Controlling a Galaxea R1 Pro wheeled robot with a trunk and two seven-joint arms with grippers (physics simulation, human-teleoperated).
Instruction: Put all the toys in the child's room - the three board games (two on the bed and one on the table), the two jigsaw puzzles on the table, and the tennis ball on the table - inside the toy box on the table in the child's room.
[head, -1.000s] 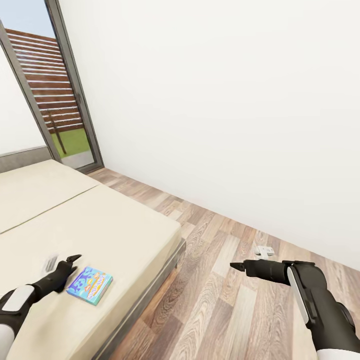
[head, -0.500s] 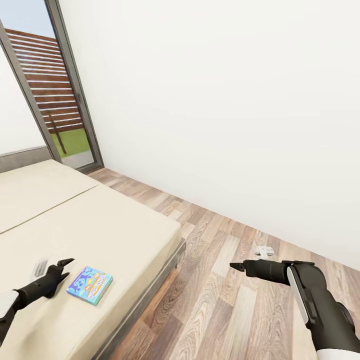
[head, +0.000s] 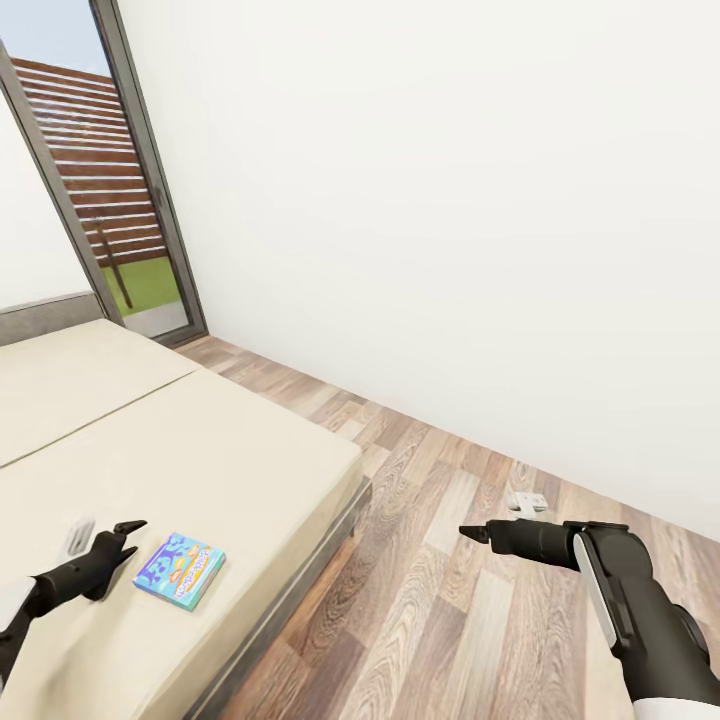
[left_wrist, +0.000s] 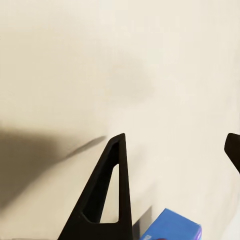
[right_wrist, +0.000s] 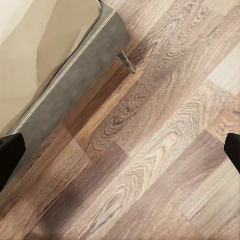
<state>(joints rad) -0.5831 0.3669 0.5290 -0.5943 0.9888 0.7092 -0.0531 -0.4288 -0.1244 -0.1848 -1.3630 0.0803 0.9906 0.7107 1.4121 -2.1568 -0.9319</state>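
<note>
Cardboard by the look of it, the light blue board game (head: 180, 571) lies flat on the bed (head: 200, 450), close to the bed's near corner and not far from its dark frame edge; a thin printed box like this is probably light and stiff, with a smooth lid that could slide on the cream cover, so I judge the best hold to be across one of its short edges, one finger slipped under and one on top, not a pinch on the flat face; the soft cover may give enough to let a finger get beneath; the left gripper (head: 118, 545) hovers just beside the game on the side away from the bed's edge, its fingers spread apart and holding nothing, and in the left wrist view a blue corner of the game (left_wrist: 172, 231) shows between the fingertips; the small grey thing (head: 78, 536) just past the gripper is part of the left wrist; the right gripper (head: 470, 533) hangs out over the wood floor (head: 430, 600), well apart from the bed, its jaws wide and empty; floor beside the bed is open as far as the white wall (head: 450, 220), so there is room to swing the box outward off the bed's edge.
</note>
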